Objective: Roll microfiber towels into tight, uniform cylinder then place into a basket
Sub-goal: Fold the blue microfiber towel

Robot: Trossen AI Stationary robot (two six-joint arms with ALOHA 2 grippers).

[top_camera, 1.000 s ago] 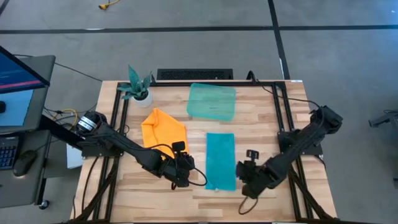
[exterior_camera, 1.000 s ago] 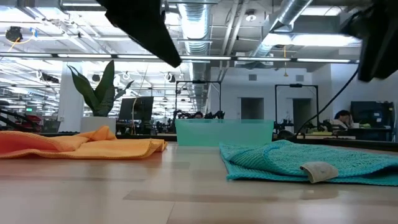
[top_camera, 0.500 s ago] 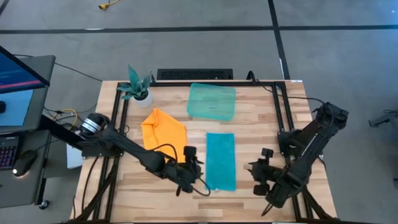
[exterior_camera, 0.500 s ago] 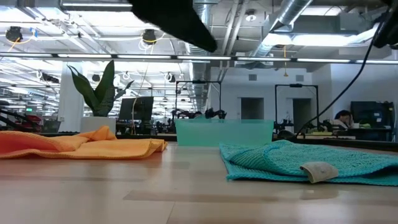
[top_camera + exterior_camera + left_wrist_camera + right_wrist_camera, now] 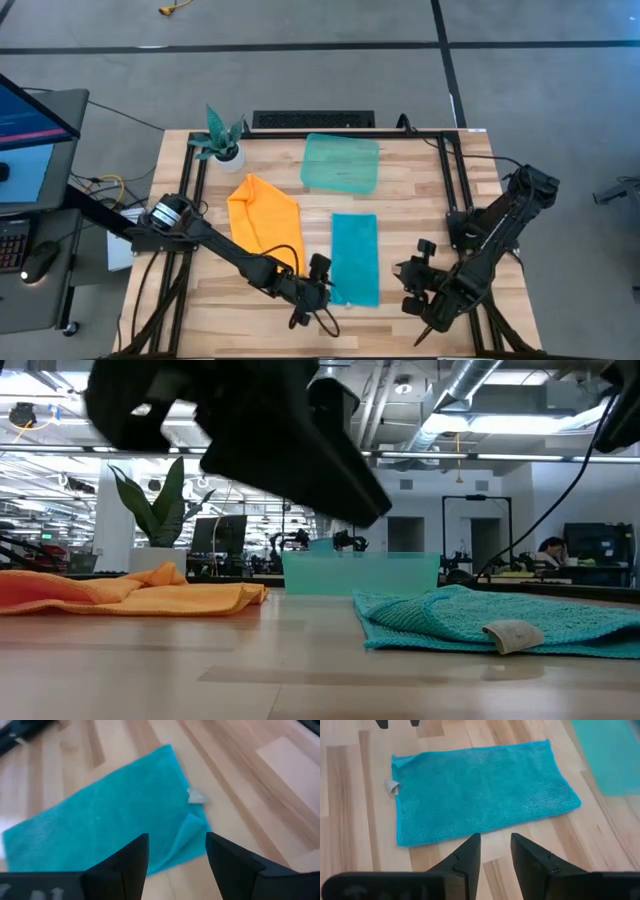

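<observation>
The turquoise towel [image 5: 355,258] lies flat as a long folded strip in the middle of the table, a small grey tag [image 5: 196,796] at its near end and one near corner [image 5: 192,827] turned up. The orange towel [image 5: 265,222] lies crumpled to its left. The teal-green basket [image 5: 341,163] stands beyond them at the far side. My left gripper [image 5: 176,855] hovers open, slanting down, just short of the turquoise towel's near left corner. My right gripper [image 5: 495,852] hangs open to the right of that towel, over bare wood, clear of it.
A small white pot with a teal plant [image 5: 222,140] stands at the far left corner. A black frame [image 5: 455,170] runs along the table's sides. Bare wood shows along the near edge and between the turquoise towel and the right arm.
My left gripper has gone toward the table's right and near edges, sinking and rolling, and has come to the turquoise towel's near left corner. My right gripper has risen a little, still beside the towel. Both towels lie as before.
</observation>
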